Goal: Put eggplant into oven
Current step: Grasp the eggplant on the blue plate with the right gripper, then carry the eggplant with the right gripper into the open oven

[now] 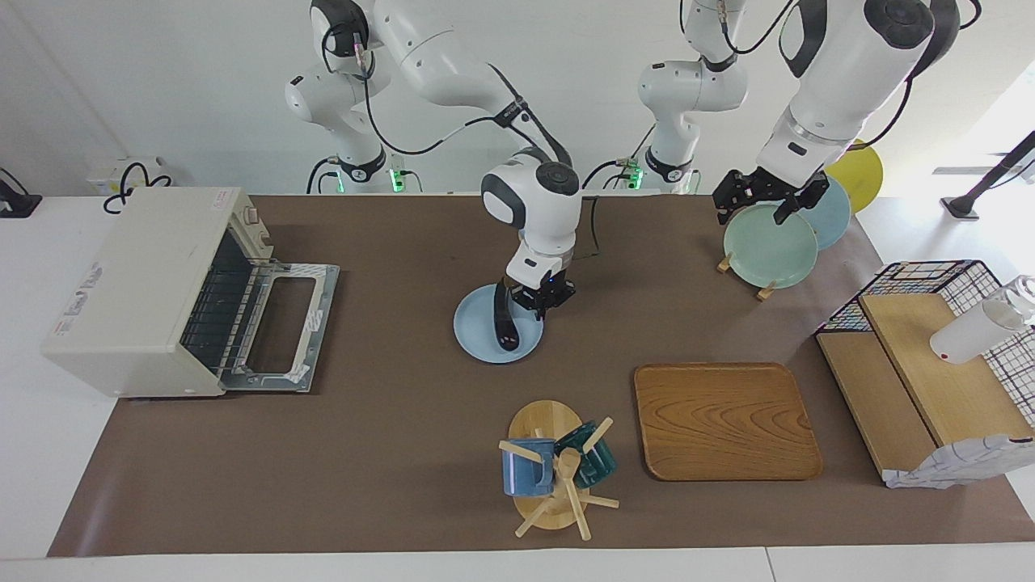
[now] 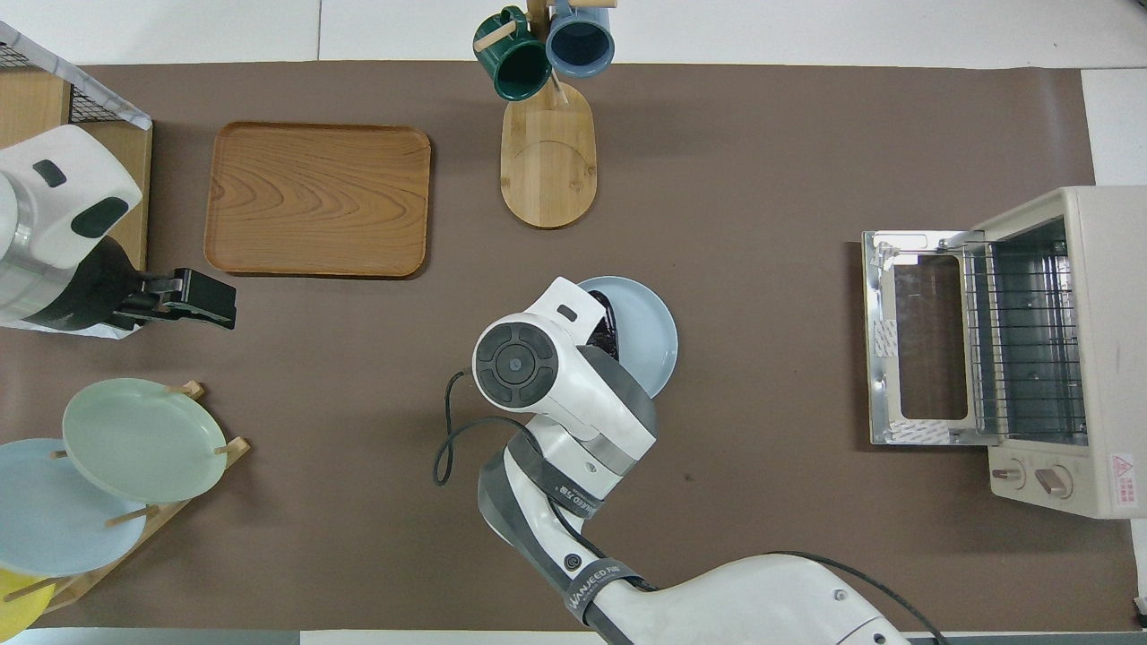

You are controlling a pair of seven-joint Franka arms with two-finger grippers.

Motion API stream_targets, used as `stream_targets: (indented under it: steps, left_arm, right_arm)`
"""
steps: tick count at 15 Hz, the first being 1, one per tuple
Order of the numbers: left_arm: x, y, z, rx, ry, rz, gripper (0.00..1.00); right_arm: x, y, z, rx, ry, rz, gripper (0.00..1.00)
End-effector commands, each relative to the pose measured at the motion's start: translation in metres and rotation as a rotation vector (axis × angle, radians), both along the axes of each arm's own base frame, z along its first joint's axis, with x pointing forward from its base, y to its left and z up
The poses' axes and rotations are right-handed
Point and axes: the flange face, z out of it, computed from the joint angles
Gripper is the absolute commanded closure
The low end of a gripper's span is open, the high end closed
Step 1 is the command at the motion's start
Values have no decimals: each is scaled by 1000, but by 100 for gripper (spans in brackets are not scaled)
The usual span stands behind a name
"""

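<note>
- The slender dark purple eggplant (image 2: 608,324) on the round pale blue plate (image 2: 652,333) is mostly hidden beneath the right gripper's white wrist in the overhead view.
- The boxy cream-white oven (image 2: 1098,349) is cut off by that view's edge.

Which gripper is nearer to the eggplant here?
Right. The right gripper is down at the eggplant on the blue plate. The left gripper waits above the gap between the plate rack and the wooden tray, toward the left arm's end of the table.
</note>
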Motion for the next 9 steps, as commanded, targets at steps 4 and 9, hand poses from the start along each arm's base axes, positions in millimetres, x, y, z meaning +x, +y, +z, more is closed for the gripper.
stream_targets:
  steps: [4,9]
  left_arm:
    - [4,1,2,-5,-9,-2,0]
    - [3,0,2,-5,-9,-7,0]
  right_arm:
    - [28,-23,64,-225,30,2,100]
    - [70,-168,86,-287,141,-9,100]
